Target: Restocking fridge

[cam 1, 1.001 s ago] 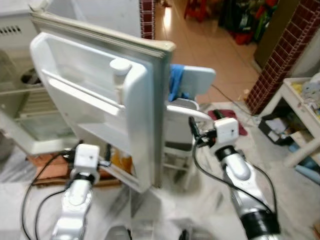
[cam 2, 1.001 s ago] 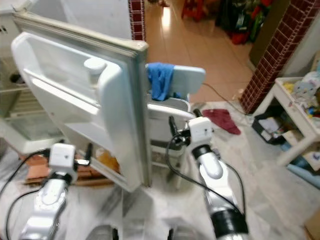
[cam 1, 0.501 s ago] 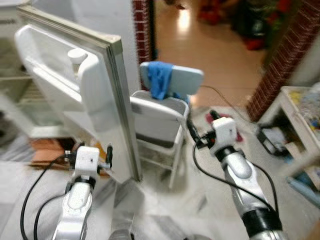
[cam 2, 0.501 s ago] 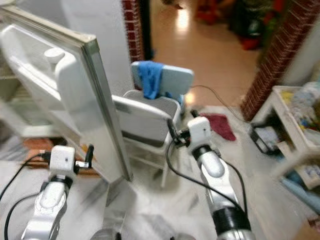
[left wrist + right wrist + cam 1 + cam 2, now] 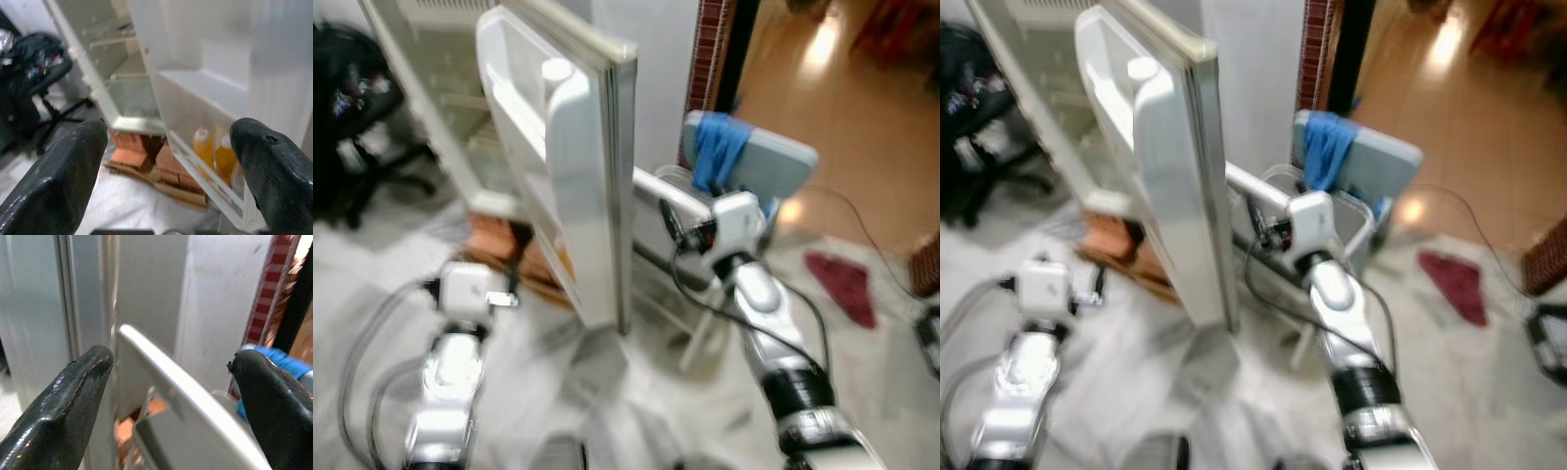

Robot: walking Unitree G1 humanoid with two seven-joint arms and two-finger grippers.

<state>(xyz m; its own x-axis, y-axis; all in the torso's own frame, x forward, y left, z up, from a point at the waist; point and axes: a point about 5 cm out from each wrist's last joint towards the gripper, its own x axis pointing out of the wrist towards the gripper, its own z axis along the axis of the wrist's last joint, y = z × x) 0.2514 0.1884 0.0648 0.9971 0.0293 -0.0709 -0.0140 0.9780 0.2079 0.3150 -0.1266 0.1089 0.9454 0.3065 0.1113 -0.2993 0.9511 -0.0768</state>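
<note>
Two tools are seen spread wide with nothing held. No brand, label or writing can be read; head views are blurred. The fridge door (image 5: 570, 166) stands open, edge-on toward the camera, with the fridge cabinet (image 5: 431, 88) behind it on the left. The left tool (image 5: 168, 166) is held low near the inner side of the door, apart from it; two orange bottles (image 5: 215, 156) are seen standing in the lowest door shelf (image 5: 205, 188), ahead between its fingers. Bricks (image 5: 139, 152) are visible under the fridge. The right tool (image 5: 171, 396) is on the door's outer side, just beside it, fingers either side of a white chair back (image 5: 186, 396) without touching. A blue cloth (image 5: 717, 149) is draped on the raised lid of a bin behind the chair (image 5: 759, 166). A red rag (image 5: 842, 284) lies on the floor, well apart.
</note>
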